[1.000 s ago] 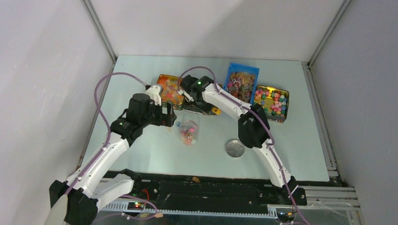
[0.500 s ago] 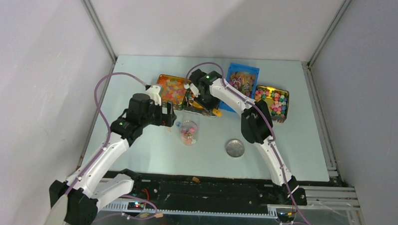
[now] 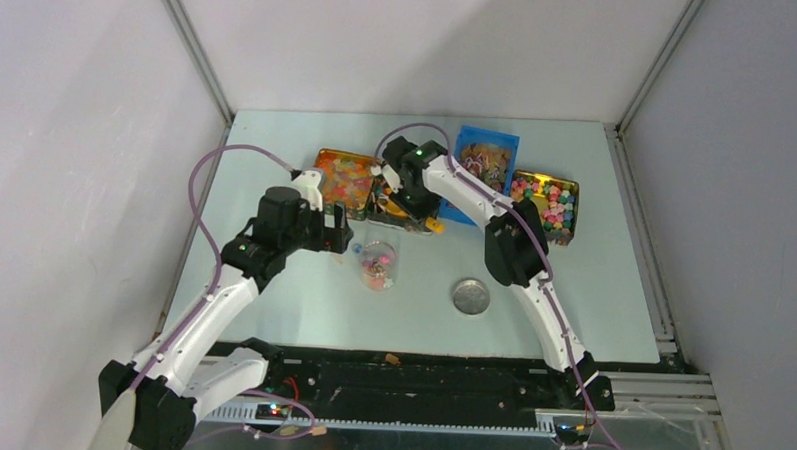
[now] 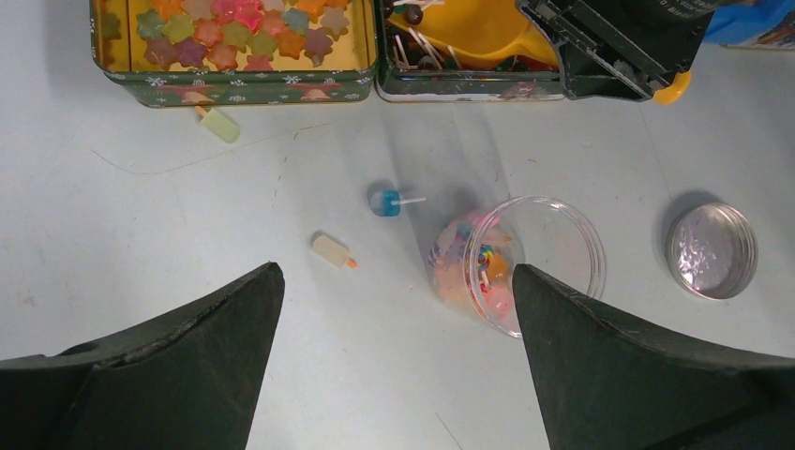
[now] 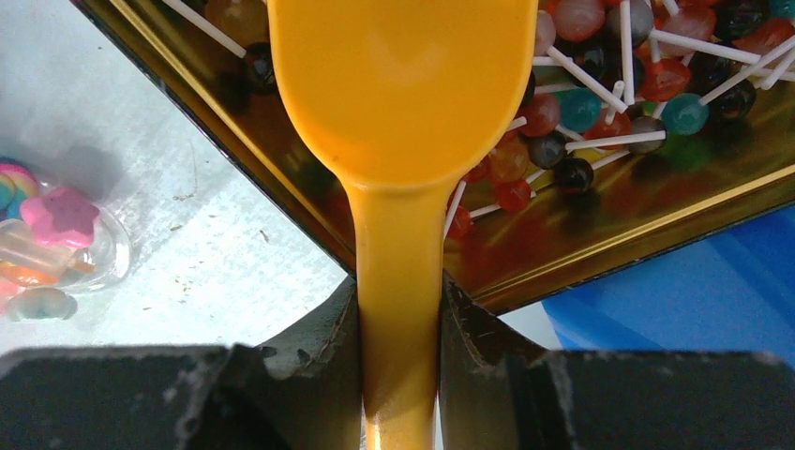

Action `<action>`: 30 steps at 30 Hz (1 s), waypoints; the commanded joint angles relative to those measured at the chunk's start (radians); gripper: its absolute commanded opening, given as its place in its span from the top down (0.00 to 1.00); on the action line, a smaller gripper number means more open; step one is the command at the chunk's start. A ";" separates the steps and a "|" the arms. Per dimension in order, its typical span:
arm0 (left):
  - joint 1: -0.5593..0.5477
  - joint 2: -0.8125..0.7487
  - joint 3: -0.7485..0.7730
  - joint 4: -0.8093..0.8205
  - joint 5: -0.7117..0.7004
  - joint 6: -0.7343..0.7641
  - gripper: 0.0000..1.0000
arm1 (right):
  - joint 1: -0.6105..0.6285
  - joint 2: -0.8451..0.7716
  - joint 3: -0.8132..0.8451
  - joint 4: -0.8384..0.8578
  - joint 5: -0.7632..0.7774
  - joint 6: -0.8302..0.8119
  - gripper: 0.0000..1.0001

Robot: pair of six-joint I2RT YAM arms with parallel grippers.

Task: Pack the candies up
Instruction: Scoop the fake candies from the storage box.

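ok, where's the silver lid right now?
In the top view the silver lid lies flat on the table, right of centre, apart from the clear cup to its left.

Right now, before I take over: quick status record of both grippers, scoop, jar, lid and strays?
left gripper: open, empty, above the table
right gripper: shut on scoop handle
scoop: over lollipop tin, bowl looks empty
jar: uncovered, candies inside
lid: on table, right of jar, apart
strays: three loose sweets on table, including blue lollipop
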 commanded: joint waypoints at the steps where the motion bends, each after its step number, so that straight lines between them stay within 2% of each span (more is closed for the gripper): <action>1: -0.002 -0.014 -0.001 0.029 -0.018 0.014 0.00 | -0.004 -0.030 -0.092 0.091 -0.090 0.041 1.00; 7: -0.002 -0.014 0.000 0.029 -0.019 0.014 0.00 | -0.026 -0.170 -0.222 0.194 -0.153 0.051 1.00; 17: -0.004 -0.018 -0.001 0.028 -0.021 0.014 0.00 | -0.026 -0.175 -0.225 0.154 -0.132 0.059 1.00; 30: -0.004 -0.019 -0.001 0.028 -0.027 0.014 0.00 | -0.028 -0.264 -0.323 0.257 -0.109 0.086 1.00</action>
